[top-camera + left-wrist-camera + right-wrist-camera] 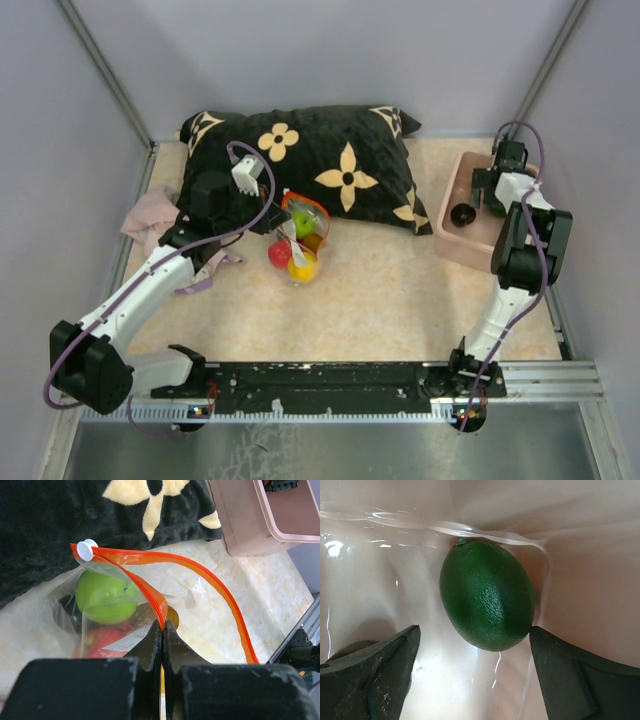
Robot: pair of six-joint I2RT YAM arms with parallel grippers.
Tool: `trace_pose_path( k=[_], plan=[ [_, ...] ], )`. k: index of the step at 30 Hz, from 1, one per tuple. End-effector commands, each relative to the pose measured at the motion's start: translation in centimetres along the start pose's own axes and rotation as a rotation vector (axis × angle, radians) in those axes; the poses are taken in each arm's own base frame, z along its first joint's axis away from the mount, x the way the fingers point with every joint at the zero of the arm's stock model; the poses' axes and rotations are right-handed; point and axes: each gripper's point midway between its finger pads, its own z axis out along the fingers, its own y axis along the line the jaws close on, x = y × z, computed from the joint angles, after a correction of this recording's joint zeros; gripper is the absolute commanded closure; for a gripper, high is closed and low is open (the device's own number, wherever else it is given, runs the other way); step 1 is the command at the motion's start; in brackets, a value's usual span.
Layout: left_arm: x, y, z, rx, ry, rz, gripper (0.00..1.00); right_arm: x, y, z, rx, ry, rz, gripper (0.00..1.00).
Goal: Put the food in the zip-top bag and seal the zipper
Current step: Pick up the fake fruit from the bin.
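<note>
The clear zip-top bag (300, 240) lies open in front of the pillow and holds green (105, 597), red (107, 640) and yellow (302, 265) toy fruits. Its red-orange zipper (200, 572) gapes in a loop, with a white slider (87, 550) at the far end. My left gripper (163, 626) is shut on the near side of the zipper strip; in the top view it (272, 222) sits at the bag's left. My right gripper (474, 630) is open inside the pink bin (452, 240), its fingertips either side of a dark green fruit (487, 595), which also shows from above (462, 214).
A black pillow (330, 165) with yellow flowers lies along the back, touching the bag's far edge. A pink cloth (150, 215) lies at the left under my left arm. The pink bin stands at the right edge by the wall.
</note>
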Motion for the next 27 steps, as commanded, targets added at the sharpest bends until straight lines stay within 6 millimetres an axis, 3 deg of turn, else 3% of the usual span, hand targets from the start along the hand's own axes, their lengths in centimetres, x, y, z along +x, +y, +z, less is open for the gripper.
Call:
trace_pose_path(
  k=[1, 20, 27],
  plan=[
    [-0.6, -0.2, 0.0, 0.0, -0.005, 0.025, 1.0, -2.2, -0.9, 0.8, -0.026, -0.069, 0.024, 0.1],
    [-0.2, -0.3, -0.1, 0.0, 0.008, 0.001, 1.0, -2.2, 3.0, 3.5, -0.249, -0.059, 0.114, 0.11],
    [0.0, -0.2, -0.1, 0.001, 0.014, -0.006, 1.0, -3.5, 3.4, 2.5, -0.286, -0.099, 0.13, 0.22]
  ],
)
